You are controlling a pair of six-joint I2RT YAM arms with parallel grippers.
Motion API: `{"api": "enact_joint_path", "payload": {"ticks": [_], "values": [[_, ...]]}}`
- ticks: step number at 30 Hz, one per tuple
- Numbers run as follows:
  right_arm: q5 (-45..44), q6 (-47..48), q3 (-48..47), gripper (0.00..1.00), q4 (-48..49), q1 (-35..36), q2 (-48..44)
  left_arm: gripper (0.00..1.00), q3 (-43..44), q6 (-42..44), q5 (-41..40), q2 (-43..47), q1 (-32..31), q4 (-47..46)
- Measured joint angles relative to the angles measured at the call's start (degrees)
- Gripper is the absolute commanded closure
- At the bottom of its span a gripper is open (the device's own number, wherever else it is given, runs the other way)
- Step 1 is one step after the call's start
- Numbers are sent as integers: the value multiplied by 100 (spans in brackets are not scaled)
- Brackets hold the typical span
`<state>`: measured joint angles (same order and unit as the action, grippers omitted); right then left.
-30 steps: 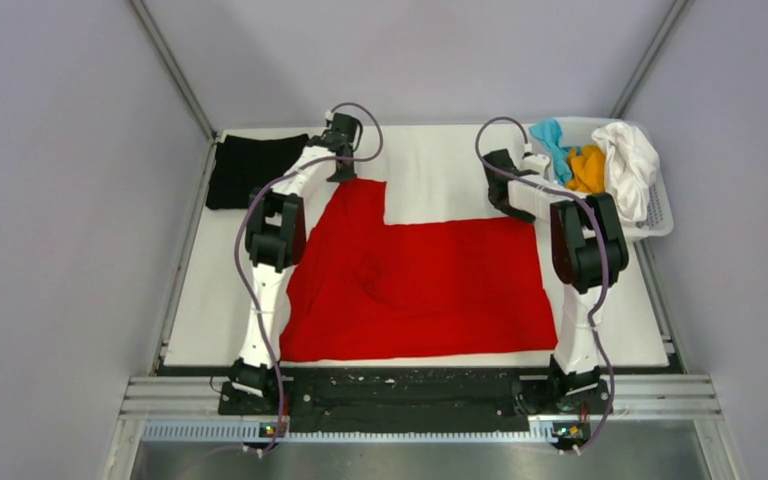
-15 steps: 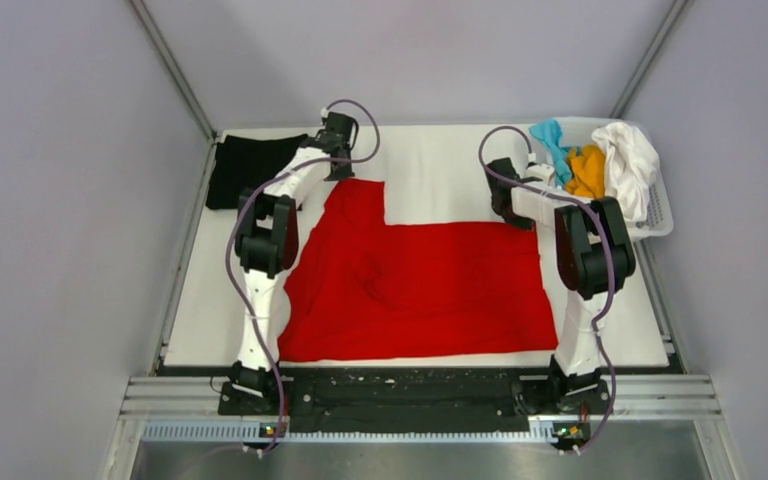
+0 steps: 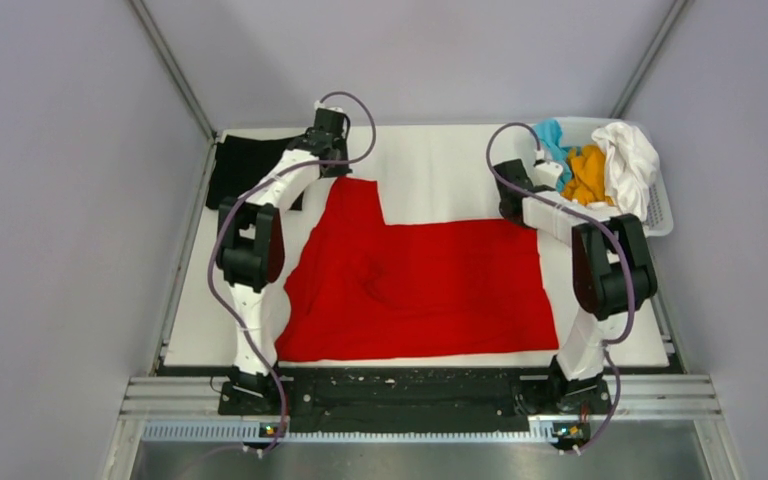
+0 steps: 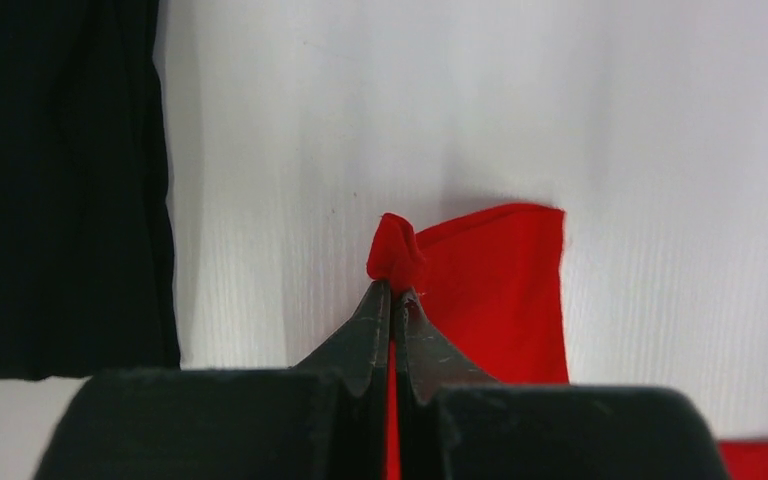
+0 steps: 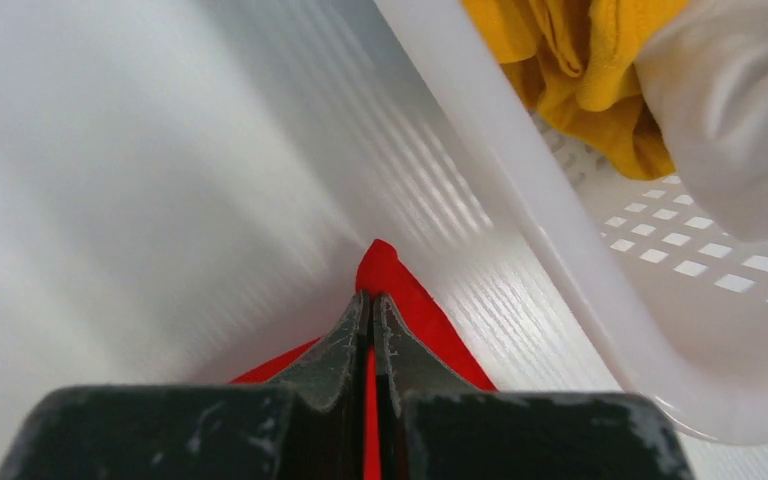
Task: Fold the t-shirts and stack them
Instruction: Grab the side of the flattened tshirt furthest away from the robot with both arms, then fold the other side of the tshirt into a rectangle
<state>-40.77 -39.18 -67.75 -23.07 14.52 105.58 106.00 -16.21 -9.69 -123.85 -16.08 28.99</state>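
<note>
White table surface [image 3: 440,165] between grey walls carries everything. Biggest item on it is the bright red soft cloth t-shirt [image 3: 420,290], spread flat across the middle, one narrower part reaching toward the far edge on the left; it's already folded in half lengthwise, so you're partway through this one. Black cloth t-shirt [image 3: 232,170] lies flat at the far left corner as a neat rectangle; likely already folded and the base of the stack, though the left arm covers part of it; count that as one done. White slotted plastic basket [image 3: 662,216] sits at the far right corner, holding a crumpled white t-shirt [image 3: 630,160], an orange t-shirt [image 3: 587,172] and a teal t-shirt [image 3: 549,136]; those three untouched, all left to do. Left gripper [image 4: 392,292] has its jaws pressed together on the far left corner of the red shirt, a small red tuft bunched at the tips; black shirt lies off to its left, apart. Right gripper [image 5: 370,300] is likewise clamped tight on the red shirt's far right corner, just beside the basket wall. Both far corners are pinched, so you look set for the next fold; roughly one of five finished, red in hand, three waiting.
</note>
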Motion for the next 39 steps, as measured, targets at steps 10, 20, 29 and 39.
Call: {"api": "enact_joint_path", "payload": {"ticks": [10, 20, 29, 39], "values": [[372, 306, 800, 100, 345, 144, -898, 100, -2131, 72, 380, 1716, -291, -501], [527, 411, 1711, 100, 129, 413, -2511, 100, -4030, -4, -9, 3692, -1123, -715], [640, 623, 2098, 100, -258, 422, -3427, 100, -4806, -372, -448, 5222, -1246, -603], [590, 802, 2094, 100, -492, 422, -3766, 100, -4913, -1045, -654, 6452, -1366, 31]]}}
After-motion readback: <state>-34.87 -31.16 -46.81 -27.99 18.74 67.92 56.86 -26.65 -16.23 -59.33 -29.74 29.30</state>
